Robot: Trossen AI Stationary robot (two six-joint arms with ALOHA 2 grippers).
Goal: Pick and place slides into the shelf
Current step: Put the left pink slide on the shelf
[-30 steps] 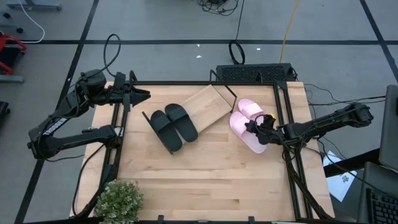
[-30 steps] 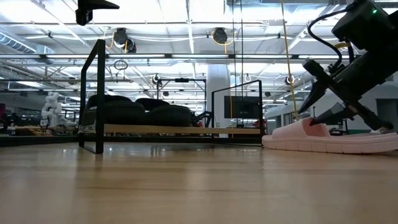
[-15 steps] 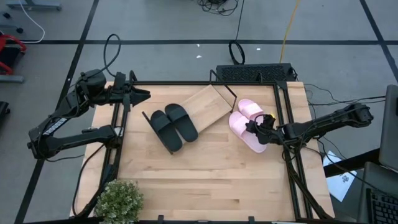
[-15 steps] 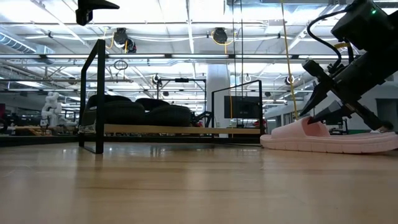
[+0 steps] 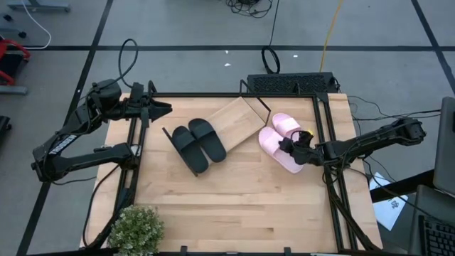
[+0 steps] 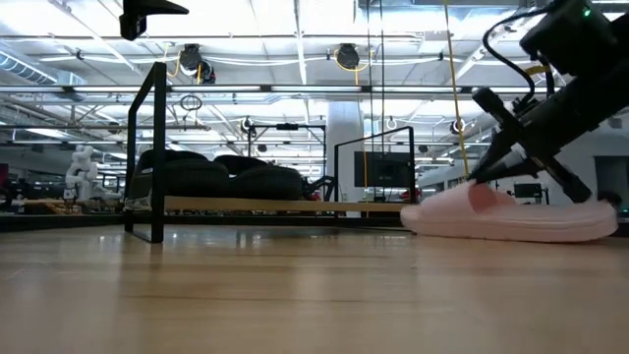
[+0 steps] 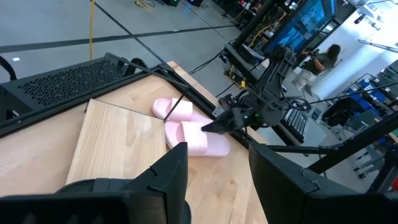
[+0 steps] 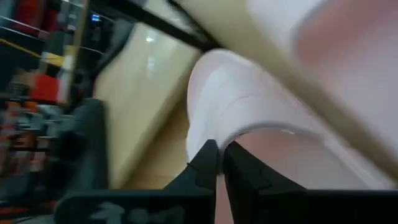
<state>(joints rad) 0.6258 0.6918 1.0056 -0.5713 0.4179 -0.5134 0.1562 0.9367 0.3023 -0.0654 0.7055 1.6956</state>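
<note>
Two pale pink slides lie side by side at the table's right: one (image 5: 270,139) nearer the middle, the other (image 5: 286,124) beyond it. My right gripper (image 5: 290,147) is shut, low on the nearer pink slide (image 6: 511,216), its tips at the wide strap. A black pair (image 5: 199,144) rests sole-down on the left part of the shelf board (image 5: 238,121), which slants in its thin black wire frame. My left gripper (image 5: 165,108) hangs open over the far left corner, touching nothing. My right gripper touches the nearer pink slide's strap at its open edge (image 8: 249,132) with its shut fingertips (image 8: 208,152). It comes slanting down from the table's right side. Whether any of the strap lies between the fingers, I cannot tell. The slide lies flat, sole on the table.
A black rail frame (image 5: 323,128) runs round the tabletop, close behind my right gripper. A potted plant (image 5: 135,227) stands at the near left corner. Bare wood (image 5: 242,199) stretches across the near half of the table.
My right gripper has shut at the nearer pink slide's strap. That slide has slid a little toward the table's left, toward the shelf, staying flat on the wood.
</note>
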